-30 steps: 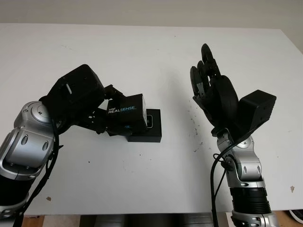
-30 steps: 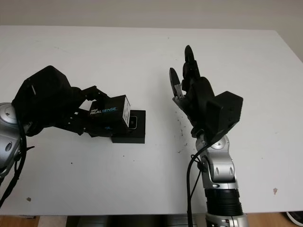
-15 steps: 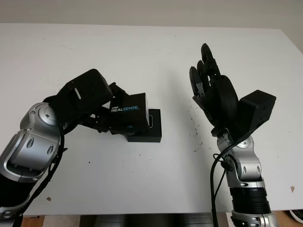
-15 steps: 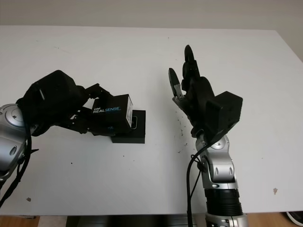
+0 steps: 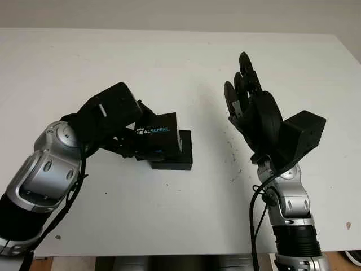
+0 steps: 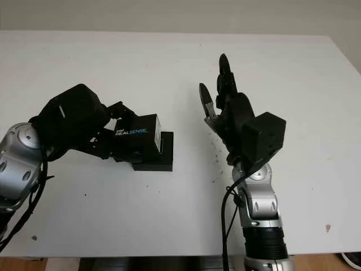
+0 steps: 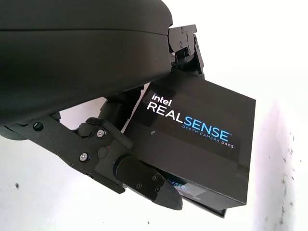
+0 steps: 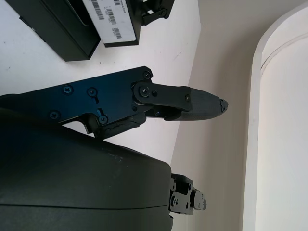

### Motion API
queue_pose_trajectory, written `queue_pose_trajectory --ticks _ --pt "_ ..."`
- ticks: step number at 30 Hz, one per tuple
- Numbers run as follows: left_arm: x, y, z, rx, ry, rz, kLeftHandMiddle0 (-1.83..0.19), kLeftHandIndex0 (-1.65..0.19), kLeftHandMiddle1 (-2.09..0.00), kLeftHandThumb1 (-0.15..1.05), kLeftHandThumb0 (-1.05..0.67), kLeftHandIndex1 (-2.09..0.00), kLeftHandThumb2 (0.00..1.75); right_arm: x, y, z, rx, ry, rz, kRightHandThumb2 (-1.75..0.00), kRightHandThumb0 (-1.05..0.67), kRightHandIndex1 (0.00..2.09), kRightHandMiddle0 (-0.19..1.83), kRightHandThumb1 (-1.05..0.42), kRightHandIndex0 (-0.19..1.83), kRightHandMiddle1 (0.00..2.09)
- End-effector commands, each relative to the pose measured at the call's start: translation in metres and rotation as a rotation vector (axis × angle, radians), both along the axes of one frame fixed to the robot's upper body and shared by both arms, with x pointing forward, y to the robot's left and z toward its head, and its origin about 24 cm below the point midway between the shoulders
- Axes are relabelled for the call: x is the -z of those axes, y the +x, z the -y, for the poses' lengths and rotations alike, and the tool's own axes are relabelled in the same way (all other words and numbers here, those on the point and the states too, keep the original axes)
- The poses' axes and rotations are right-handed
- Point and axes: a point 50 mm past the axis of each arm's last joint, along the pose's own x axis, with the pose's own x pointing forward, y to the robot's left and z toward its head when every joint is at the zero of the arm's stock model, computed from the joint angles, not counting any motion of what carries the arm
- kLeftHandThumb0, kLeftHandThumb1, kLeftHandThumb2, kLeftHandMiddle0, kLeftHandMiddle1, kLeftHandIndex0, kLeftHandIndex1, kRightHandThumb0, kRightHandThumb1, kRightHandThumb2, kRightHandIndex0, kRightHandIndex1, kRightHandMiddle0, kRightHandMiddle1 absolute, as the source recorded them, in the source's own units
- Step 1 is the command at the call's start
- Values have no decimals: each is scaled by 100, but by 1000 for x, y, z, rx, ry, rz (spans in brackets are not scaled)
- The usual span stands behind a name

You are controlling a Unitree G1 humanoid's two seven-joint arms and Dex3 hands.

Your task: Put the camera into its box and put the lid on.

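Between left fingers (image 7: 144, 178), lid (image 5: 157, 135).

Lid (image 5: 157, 136) in left hand (image 5: 110, 121) covers most of the box (image 5: 179, 155); only the box's 3 and 6 o'clock edges are visible. Can't tell if the camera is inside. Left hand's fingers hidden behind the lid at 9 o'clock. Surface (image 5: 169, 68) cut off at frame edges.
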Motion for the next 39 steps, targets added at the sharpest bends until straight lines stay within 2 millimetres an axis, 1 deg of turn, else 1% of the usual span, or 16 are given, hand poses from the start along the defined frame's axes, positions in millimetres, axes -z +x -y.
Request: queue_pose_trajectory --ticks 1,5,9,15,20,23,29,31,33,34,36,39 --pt "-3 0 6 13 -22 3 -50 -20 -209 105 -36 -207 21 -2 -2 1 3 5 15 -45 -67 6 -10 -105 -15 6" --pt "-2 -1 7 14 -44 -13 -49 -22 -209 105 -37 -208 21 -2 -3 1 2 6 16 -45 -67 6 -10 -105 -15 6" --pt "-3 -3 7 23 -46 -6 -58 -26 -209 105 -37 -209 22 -1 -3 0 -2 10 18 -45 -66 5 -11 -105 -16 5" --pt "-1 -3 8 39 -46 -9 -43 -23 -209 105 -37 -209 22 -1 -4 -2 -11 18 21 -45 -66 5 -11 -105 -16 5" --pt "-2 -2 10 50 -36 -14 -56 -32 -209 105 -37 -209 23 0 -4 -3 -14 21 22 -46 -66 5 -12 -105 -17 5" --pt "-1 -1 11 60 -40 -17 -67 -42 -209 105 -35 -209 23 0 -4 -4 -12 17 26 -46 -66 5 -11 -105 -16 5" --pt "-1 -1 14 80 -14 5 -79 -54 -209 105 -34 -209 23 0 -4 -4 -13 12 32 -46 -66 6 -10 -105 -15 6" --pt "-1 -1 15 81 6 13 -80 -50 -209 105 -35 -209 22 0 -4 -5 -14 17 32 -46 -66 5 -10 -105 -16 6" --pt "0 -1 16 84 25 17 -77 -37 -209 105 -35 -209 22 0 -5 -5 -14 28 29 -45 -66 6 -9 -105 -15 6" --pt "0 -1 16 85 31 19 -75 -33 -209 105 -35 -209 22 0 -5 -5 -14 30 26 -45 -66 6 -9 -105 -15 6" --pt "0 -2 17 87 35 20 -73 -29 -209 105 -36 -209 21 0 -5 -6 -13 35 24 -45 -65 6 -9 -105 -14 6" --pt "2 -2 17 90 31 16 -71 -31 -209 105 -36 -209 21 1 -5 -6 -15 38 20 -45 -66 6 -9 -105 -14 6"
